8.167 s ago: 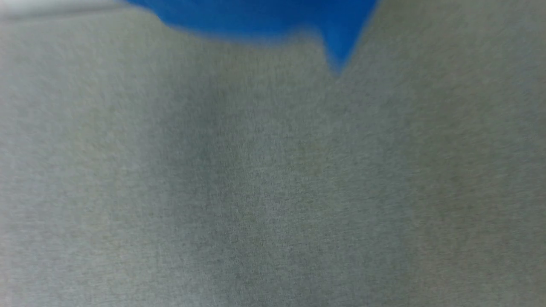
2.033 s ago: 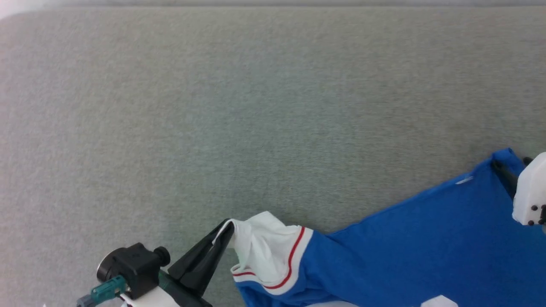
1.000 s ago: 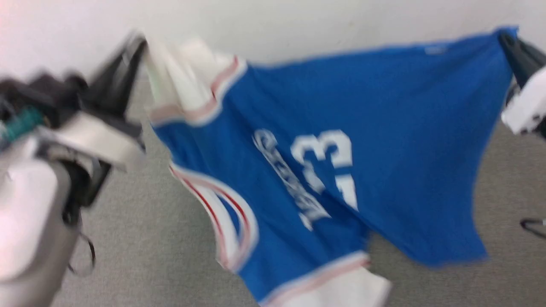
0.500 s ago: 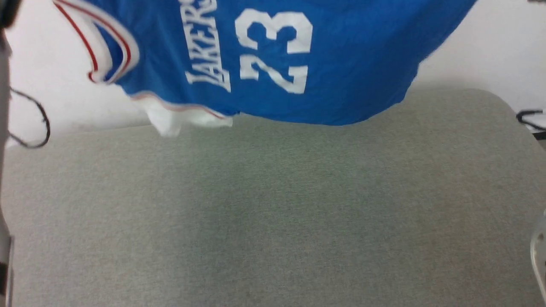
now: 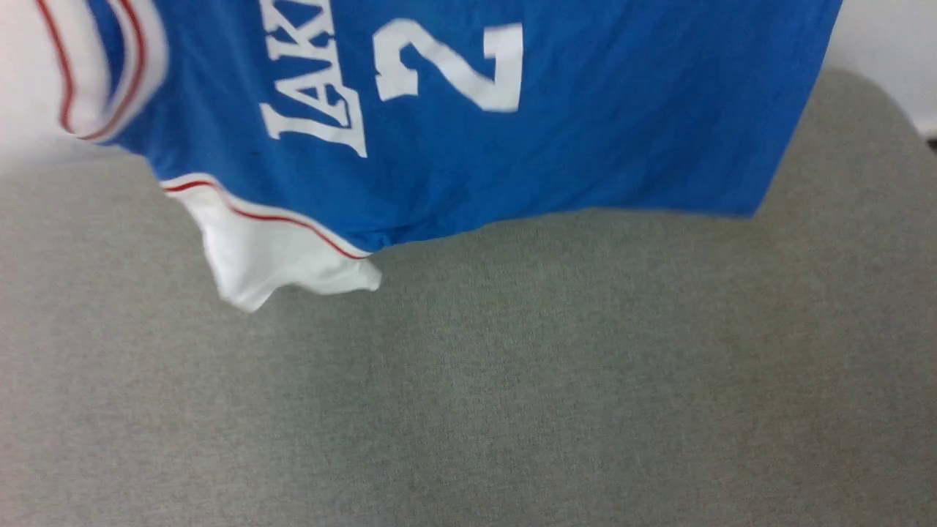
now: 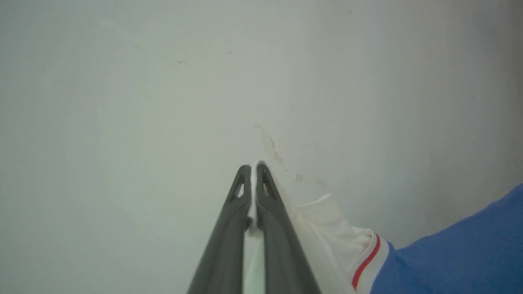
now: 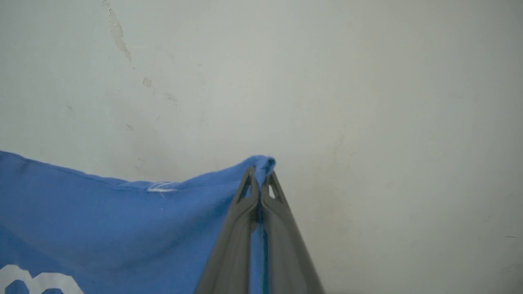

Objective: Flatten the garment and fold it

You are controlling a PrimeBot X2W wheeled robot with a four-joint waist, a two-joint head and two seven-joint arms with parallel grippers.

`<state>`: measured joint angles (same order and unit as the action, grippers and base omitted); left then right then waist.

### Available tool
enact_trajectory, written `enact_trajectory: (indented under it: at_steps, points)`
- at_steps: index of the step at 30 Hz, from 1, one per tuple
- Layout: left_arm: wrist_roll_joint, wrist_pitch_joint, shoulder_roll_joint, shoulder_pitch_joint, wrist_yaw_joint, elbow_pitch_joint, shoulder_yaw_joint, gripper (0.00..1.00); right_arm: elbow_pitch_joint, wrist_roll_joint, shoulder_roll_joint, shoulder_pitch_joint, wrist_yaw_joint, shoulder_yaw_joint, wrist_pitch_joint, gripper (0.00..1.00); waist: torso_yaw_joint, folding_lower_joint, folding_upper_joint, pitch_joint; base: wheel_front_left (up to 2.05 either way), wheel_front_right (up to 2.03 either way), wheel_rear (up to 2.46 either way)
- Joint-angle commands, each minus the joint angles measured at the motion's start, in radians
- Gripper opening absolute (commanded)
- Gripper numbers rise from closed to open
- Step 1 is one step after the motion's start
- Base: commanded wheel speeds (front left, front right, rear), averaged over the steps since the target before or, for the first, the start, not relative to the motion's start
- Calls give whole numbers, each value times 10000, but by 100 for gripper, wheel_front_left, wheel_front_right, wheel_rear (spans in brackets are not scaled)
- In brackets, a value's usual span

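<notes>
Head view first: the garment (image 5: 585,110), a bright blue soft T-shirt with white lettering, hangs in the air across the top of the frame, above the grey fabric-covered table (image 5: 512,402). One loose white short sleeve (image 5: 278,260) with red-and-white trim dangles lowest, near the cloth surface; I can't tell if it touches. The striped neckline (image 5: 102,73) sits at the upper left, so the shirt hangs sideways, not straight.

Over to the left wrist view: the left gripper (image 6: 253,177) has its two long dark fingers pinched tight on the white fabric of the other sleeve, a sliver of it showing between the tips. Beyond it, a pale wall with chipped paint (image 6: 269,147).

Right wrist view: the right gripper (image 7: 259,177) is clamped on a blue corner of the shirt, the cloth poking out past the tips, with a small white label (image 7: 161,188) on the stretched edge beside it.

This looks like the spread-out before the lay-down. To do it well, I'd say: hold both grips firm, hold the top edge taut and level, and bring it down slowly so the hanging edge lands first. Then draw the cloth along the table so the body unrolls flat. That dangling sleeve could tuck under, so watch it.
</notes>
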<state>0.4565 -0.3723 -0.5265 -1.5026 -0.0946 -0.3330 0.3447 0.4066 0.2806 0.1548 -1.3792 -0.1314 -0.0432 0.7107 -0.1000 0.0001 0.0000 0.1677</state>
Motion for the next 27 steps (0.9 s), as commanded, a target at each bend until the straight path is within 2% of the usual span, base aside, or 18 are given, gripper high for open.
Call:
enact_trajectory:
  at_steps: [1, 8, 12, 16, 21, 27]
  points:
    - [-143, 115, -12, -207, 52, -57, 30, 0, 47, -124, -33, -185, 7, -28, -105, 0, -203, -1, 0, 1552, 0, 0, 0]
    - [-914, 2811, 476, -2011, 533, -842, -227, 0, 676, -1245, -210, -1680, 7, 142, -1690, 0, -419, -1, 0, 3262, 0, 0, 0]
    - [-1266, 3842, 675, -2982, 398, -1275, -39, 0, 1070, -1751, -311, -2368, 7, -47, -2536, 0, -328, -1, 0, 4081, 0, 0, 0]
    - [-1672, 4825, 648, -3663, 498, -1649, 33, 0, 1339, -2127, -225, -2805, 7, 82, -3208, 0, -179, -1, 0, 4875, 0, 0, 0]
    - [-1947, 5964, 497, -3564, 481, -1985, 124, 0, 1695, -2414, 95, -2852, 7, 283, -4054, 0, 74, -1, 0, 5482, 0, 0, 0]
    - [-1843, 6308, 315, -2375, 364, -1980, 20, 0, 2188, -2210, 499, -2521, 7, 938, -4811, 0, 329, -1, 0, 5613, 0, 0, 0]
